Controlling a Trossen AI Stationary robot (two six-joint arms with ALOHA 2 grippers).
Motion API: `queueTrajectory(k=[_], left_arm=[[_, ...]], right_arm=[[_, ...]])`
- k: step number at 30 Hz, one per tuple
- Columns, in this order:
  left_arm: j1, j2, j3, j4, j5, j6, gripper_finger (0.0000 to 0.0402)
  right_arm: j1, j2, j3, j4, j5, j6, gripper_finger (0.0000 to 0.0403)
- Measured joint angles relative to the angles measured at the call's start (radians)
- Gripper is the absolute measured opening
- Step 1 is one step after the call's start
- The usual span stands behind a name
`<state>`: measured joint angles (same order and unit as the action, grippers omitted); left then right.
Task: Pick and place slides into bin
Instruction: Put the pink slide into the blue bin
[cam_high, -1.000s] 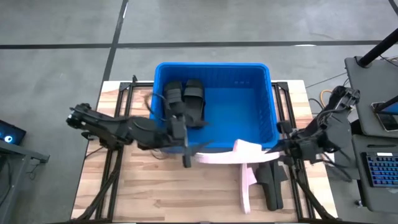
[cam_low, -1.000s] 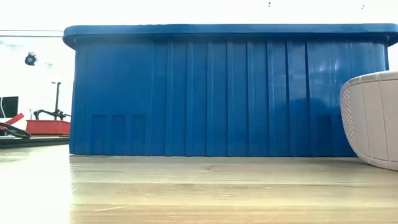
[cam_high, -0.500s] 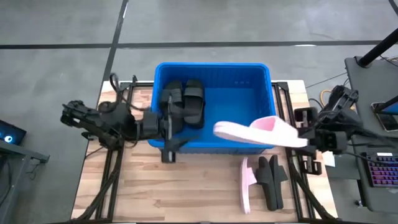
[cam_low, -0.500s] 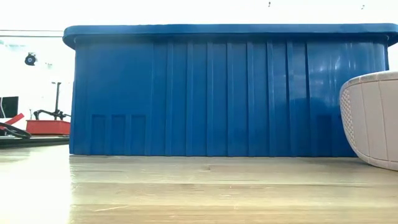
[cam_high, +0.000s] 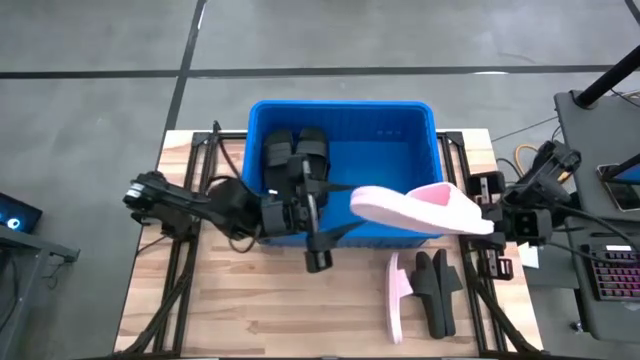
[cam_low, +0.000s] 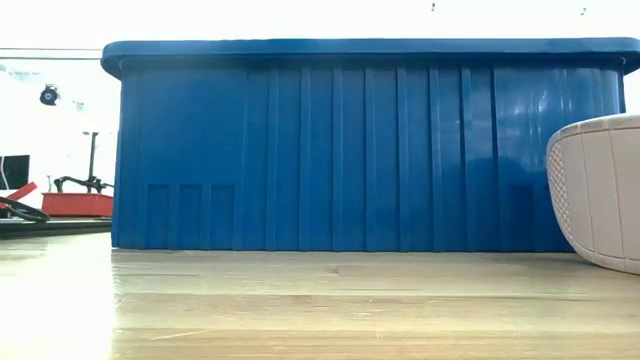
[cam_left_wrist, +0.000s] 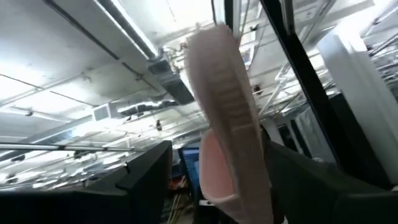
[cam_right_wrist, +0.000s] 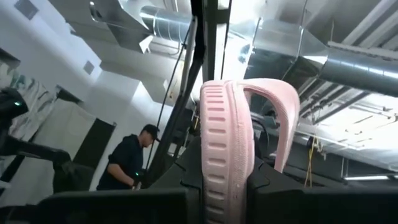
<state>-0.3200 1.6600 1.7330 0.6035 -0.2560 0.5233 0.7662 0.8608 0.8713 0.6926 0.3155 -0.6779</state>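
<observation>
Table (cam_high: 230, 310) was seen from above, with the bin (cam_high: 345, 108) at its far side. The left gripper (cam_high: 316, 255) was found at the near wall of the bin, left of the middle; whether its fingers were apart or together could not be told, and nothing was seen held in it. Just beyond it, inside the bin at the far left corner, two black slides (cam_high: 296, 152) were already lying.

To the right of that gripper, a pink slide (cam_high: 415, 207) was held in the air over the near right part of the bin. It was clamped at its toe end by the right gripper (cam_high: 492, 218), and its heel reached out from this gripper over the blue floor. Below this gripper, on the table, a second pink slide (cam_high: 394, 297) and two black slides (cam_high: 438, 290) were waiting, touching each other.

It was judged that the release should be made only when the whole sole is inside the rim, best a little further from the right wall, and with the slide lowered, so that it does not bounce out or land on the rim.

In the low view the inside of the bin was hidden by its wall, and only a pale edge of a slide was cut off at the right. In the wrist views mostly ceiling was shown, and the fingers themselves were hard to make out.
</observation>
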Motion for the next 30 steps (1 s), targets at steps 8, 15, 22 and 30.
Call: queueTrajectory(k=[8, 15, 22, 30], left_arm=[[0.011, 0.042, 0.004, 0.102, 0.045, -0.017, 0.0239], [0.012, 0.046, -0.002, 0.096, 0.117, -0.070, 0.0239], [0.013, 0.047, -0.021, 0.089, 0.157, -0.127, 0.0239], [0.011, 0.047, -0.038, 0.058, 0.158, -0.203, 0.0239]], right_arm=[[-0.036, -0.002, -0.028, 0.004, -0.015, 0.092, 0.0028], [-0.071, 0.010, -0.033, 0.003, 0.008, 0.139, 0.0028], [-0.073, -0.005, -0.035, -0.008, 0.034, 0.114, 0.0028], [-0.073, -0.013, -0.038, -0.022, 0.032, 0.131, 0.0028]])
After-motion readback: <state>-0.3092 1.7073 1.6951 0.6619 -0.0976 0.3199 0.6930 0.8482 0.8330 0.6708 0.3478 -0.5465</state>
